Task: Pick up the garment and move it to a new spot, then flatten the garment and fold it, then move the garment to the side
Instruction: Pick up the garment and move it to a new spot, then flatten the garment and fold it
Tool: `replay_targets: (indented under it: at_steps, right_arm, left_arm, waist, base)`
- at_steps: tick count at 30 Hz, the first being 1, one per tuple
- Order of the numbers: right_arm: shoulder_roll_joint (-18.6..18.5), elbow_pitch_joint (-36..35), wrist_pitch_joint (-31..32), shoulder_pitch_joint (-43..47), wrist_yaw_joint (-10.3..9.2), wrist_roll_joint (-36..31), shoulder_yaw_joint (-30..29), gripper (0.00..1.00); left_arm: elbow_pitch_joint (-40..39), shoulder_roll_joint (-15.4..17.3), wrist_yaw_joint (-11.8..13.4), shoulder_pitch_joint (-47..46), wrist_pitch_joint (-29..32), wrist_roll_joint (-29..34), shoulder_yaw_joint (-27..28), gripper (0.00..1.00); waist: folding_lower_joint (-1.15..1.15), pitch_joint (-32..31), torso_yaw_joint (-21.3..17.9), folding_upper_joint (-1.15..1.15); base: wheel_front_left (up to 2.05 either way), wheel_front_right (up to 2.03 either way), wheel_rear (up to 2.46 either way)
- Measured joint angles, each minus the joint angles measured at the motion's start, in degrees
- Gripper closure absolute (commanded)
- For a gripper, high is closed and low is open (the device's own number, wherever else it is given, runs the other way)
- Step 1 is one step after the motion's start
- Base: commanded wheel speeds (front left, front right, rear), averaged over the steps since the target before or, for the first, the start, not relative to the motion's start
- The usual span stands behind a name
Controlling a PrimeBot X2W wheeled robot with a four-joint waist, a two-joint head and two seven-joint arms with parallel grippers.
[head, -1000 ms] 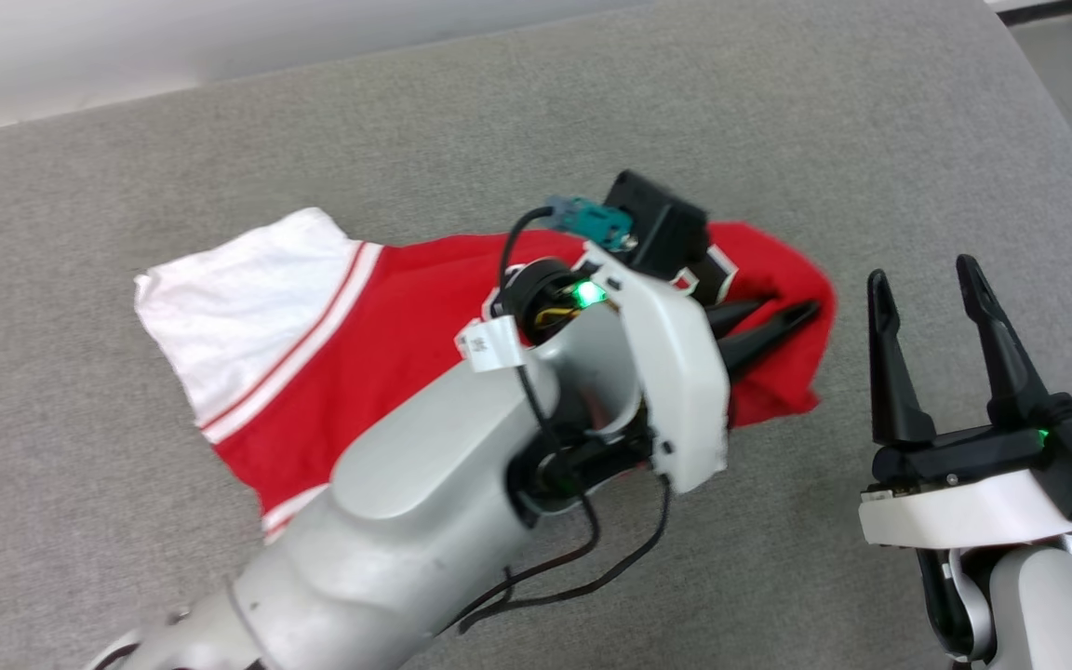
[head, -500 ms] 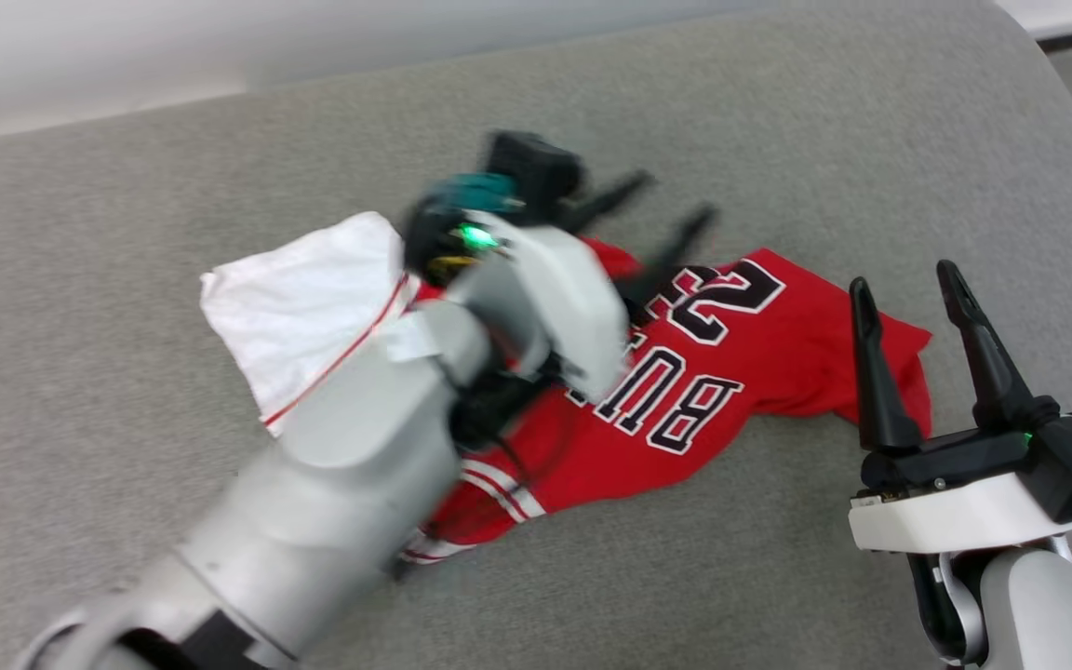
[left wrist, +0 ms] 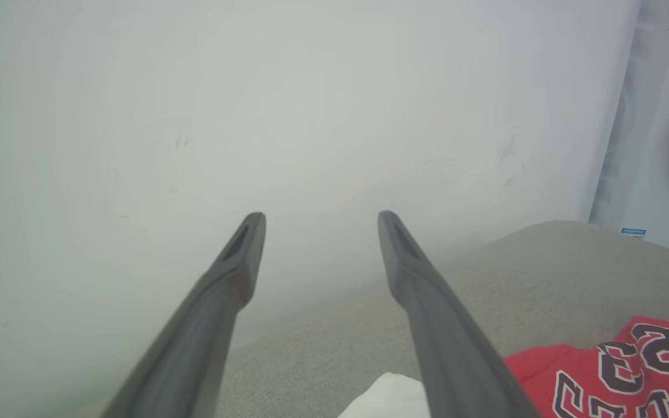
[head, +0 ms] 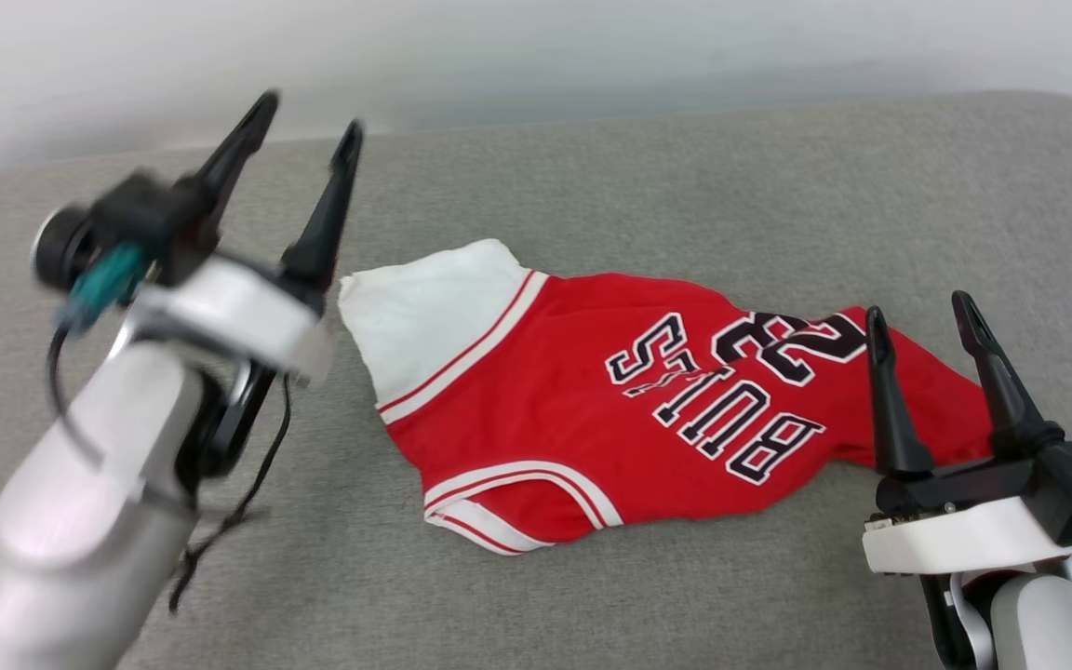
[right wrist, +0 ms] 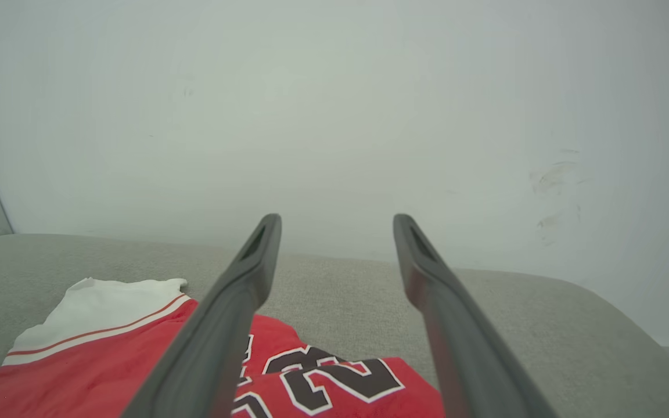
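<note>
In the head view, we see the garment [head: 582,419] lying rumpled across the middle of the frame on the grey cushion [head: 685,177]. Its lettered face is up and its white sleeve points to the upper left. Our left gripper [head: 310,116] stands at the upper left, fingers spread and empty, clear of the cloth. Our right gripper [head: 917,309] sits at the lower right, also spread and empty, its tips overlapping the garment's right end.

In the left wrist view, the parted fingers frame a pale wall [left wrist: 253,87]. The garment fills the lower right corner and a washing machine [left wrist: 665,145] stands at the right edge.

In the right wrist view, the fingers stand apart holding nothing, and the garment lies along the bottom left.
</note>
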Motion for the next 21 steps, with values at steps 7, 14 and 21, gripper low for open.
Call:
replay_targets:
  at_steps: [7,14,21]
  right_arm:
    - [0.0,-0.4,0.0,0.6,0.00,-0.1,0.0,0.00]
    - [0.0,-0.6,0.0,1.8,0.00,0.3,0.2,0.00]
    - [0.0,-0.6,0.0,2.0,0.00,0.5,0.9,0.00]
  left_arm:
    - [-14.4,2.0,3.1,19.8,-0.1,6.0,11.1,0.00]
    - [-22.2,-5.4,2.6,33.4,-0.1,11.2,19.0,0.00]
    - [-23.2,-11.9,-1.4,38.1,-0.1,14.4,25.0,0.00]
  waist:
    - [0.00,-1.7,1.9,0.00]
    - [0.00,-2.1,2.2,0.00]
    - [0.00,-1.9,1.8,0.00]
  base:
    - [0.00,0.00,0.00]
    - [0.00,0.00,0.00]
    - [0.00,0.00,0.00]
